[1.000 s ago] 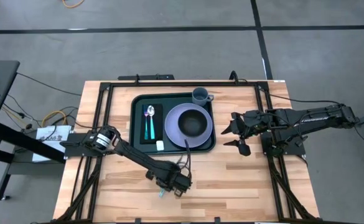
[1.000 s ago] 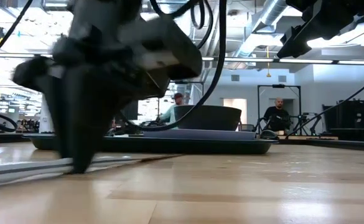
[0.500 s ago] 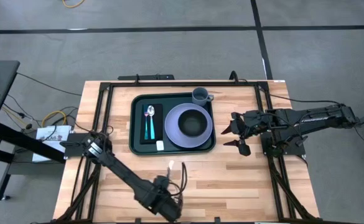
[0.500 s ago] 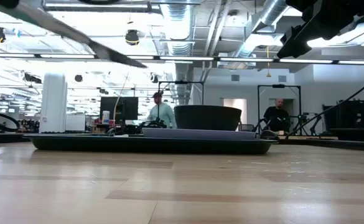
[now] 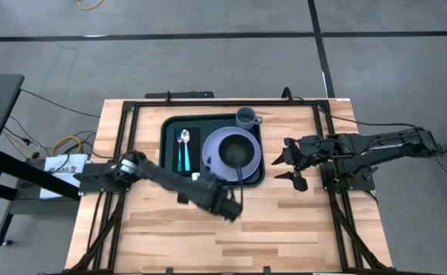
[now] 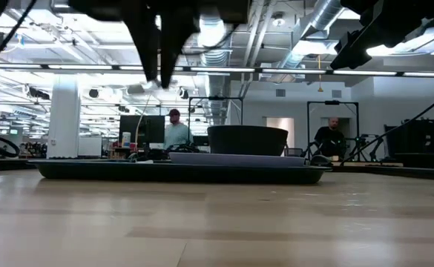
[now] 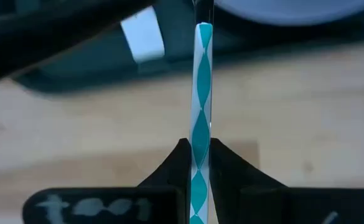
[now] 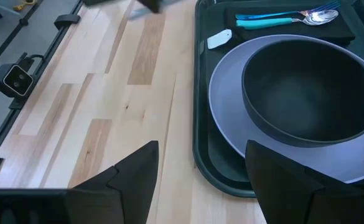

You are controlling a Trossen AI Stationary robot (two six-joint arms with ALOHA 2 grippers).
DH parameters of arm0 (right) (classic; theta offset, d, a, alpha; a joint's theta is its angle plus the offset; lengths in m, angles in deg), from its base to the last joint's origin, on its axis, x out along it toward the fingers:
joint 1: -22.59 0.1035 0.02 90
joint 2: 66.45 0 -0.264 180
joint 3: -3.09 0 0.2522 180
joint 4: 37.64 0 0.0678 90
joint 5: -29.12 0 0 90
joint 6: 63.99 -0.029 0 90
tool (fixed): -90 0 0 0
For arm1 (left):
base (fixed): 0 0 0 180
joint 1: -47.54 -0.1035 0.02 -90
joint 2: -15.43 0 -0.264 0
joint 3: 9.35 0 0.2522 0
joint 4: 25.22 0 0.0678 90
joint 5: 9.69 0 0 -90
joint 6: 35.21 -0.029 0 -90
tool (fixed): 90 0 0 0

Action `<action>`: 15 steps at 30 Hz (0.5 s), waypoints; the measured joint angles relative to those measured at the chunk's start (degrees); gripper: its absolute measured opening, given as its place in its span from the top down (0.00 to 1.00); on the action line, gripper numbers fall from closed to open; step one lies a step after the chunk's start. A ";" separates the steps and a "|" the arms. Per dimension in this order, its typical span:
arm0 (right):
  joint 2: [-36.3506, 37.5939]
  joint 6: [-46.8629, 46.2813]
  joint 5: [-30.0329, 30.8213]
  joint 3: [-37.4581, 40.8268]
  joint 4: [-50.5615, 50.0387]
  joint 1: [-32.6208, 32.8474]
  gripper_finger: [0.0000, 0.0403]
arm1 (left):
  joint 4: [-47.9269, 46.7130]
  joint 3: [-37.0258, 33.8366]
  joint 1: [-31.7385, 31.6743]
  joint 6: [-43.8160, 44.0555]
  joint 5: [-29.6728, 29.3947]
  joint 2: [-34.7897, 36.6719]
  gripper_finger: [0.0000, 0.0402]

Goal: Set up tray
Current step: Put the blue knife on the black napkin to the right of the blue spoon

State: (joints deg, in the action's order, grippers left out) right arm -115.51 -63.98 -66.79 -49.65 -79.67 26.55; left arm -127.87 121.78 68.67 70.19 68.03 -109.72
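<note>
The dark green tray [image 5: 164,153] lies on the far middle of the table. It holds a black napkin [image 5: 193,137] with a spoon [image 5: 184,137] and a teal utensil, a purple plate [image 5: 210,153] with a dark bowl [image 5: 237,151], and a grey cup [image 5: 246,117]. My left gripper [image 5: 234,205] [image 7: 199,146] hovers just near of the tray's near rim [image 7: 76,68], shut on a utensil with a teal-and-white handle. My right gripper [image 5: 292,164] [image 8: 200,149] waits open above the table, right of the tray. My left gripper pinches the teal-and-white handle [image 7: 199,124] between its two fingers. The handle runs across the fingers, roughly level. The utensil is lifted clear of the table, and its thin dark far end [image 5: 238,174] reaches over the tray's near rim toward the plate.
A small white tag [image 5: 196,178] [image 7: 143,37] lies on the tray by its near rim. Bare wood [image 5: 284,229] stretches near of and right of the tray. Black frame rails [image 5: 124,153] run along the table's sides. People [image 6: 173,130] are in the room behind.
My left gripper, down on the table near its near edge a second ago, rose with the utensil, swung first toward the near edge, then toward the far edge up to the tray's near rim. The utensil is lifted clear.
</note>
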 joint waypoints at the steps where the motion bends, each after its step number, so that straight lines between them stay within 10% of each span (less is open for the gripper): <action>1: 0.01 0.00 0.00 0.00 -0.01 0.00 0.43 | 0.05 -0.80 -1.24 -1.43 -0.39 0.34 0.96; 15: 0.00 0.42 0.22 0.00 -1.73 0.02 0.43 | 33.06 -46.41 -10.25 -5.63 -0.43 33.14 0.96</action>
State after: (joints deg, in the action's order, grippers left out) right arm -115.51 -63.57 -66.57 -49.65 -81.41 26.58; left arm -94.82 75.38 58.42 64.56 67.60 -76.58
